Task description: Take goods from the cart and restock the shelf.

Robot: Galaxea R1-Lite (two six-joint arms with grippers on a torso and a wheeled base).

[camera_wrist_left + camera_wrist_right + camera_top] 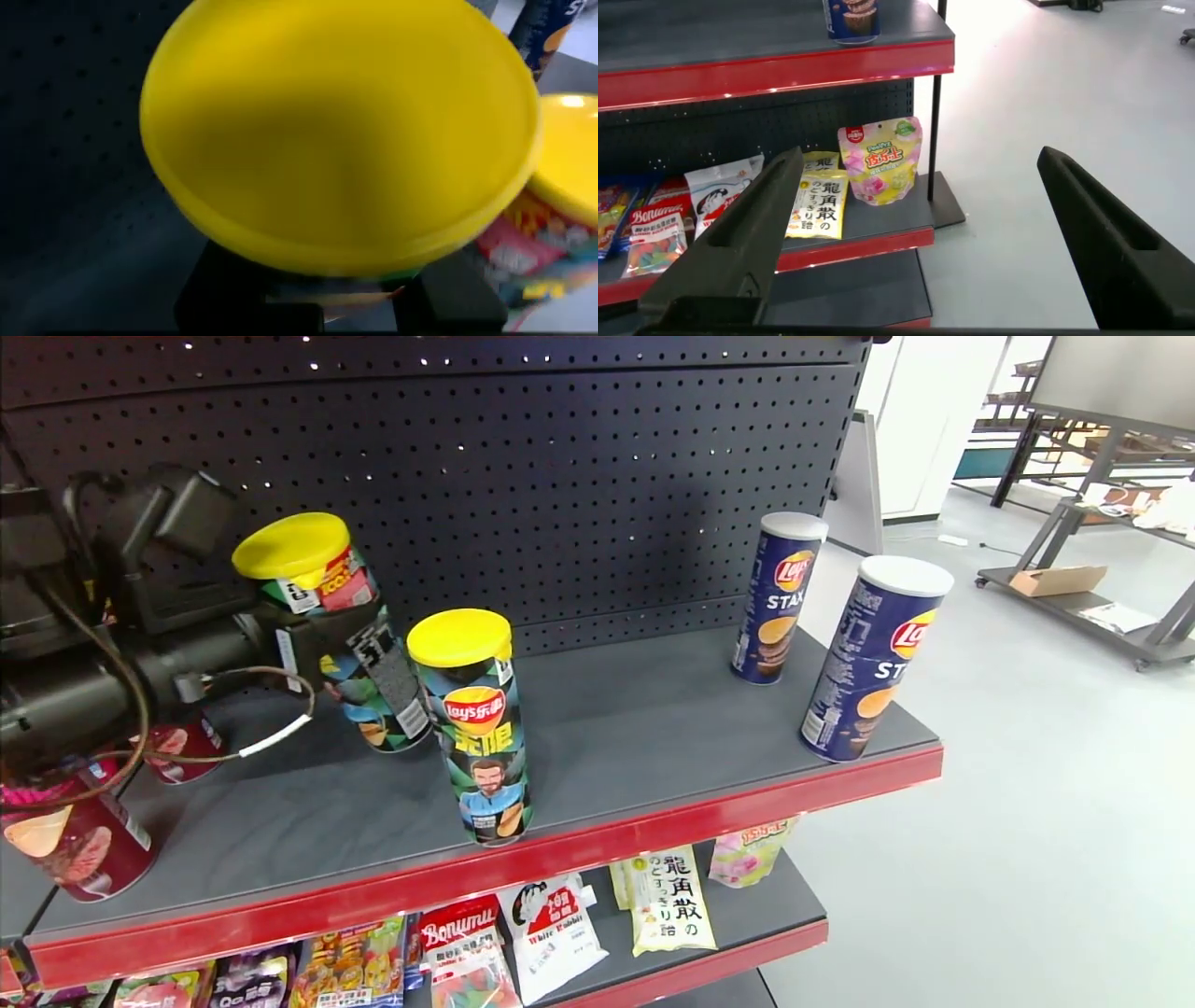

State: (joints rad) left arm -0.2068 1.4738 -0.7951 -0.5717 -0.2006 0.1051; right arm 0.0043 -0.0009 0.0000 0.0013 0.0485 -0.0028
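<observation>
The left fingers (390, 674) pinch the yellow-lidded chip can (294, 553) at left-centre of the frame, its long axis tipped lid-left, base near the shelf (653, 737) just behind an upright twin can (474, 728), while the right fingers (738, 243) stand spread.

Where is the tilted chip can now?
In the head view, the tilted can is in the left gripper over the shelf, left side, behind the upright yellow-lidded can.

Off to the right, a dark metal wheeled rack (1083, 607) stands on the pale grey floor (1027, 821); a flat brown cardboard box (1055, 581) lies at its lower deck's left end, white paper sheets (1116, 616) beside it.
</observation>
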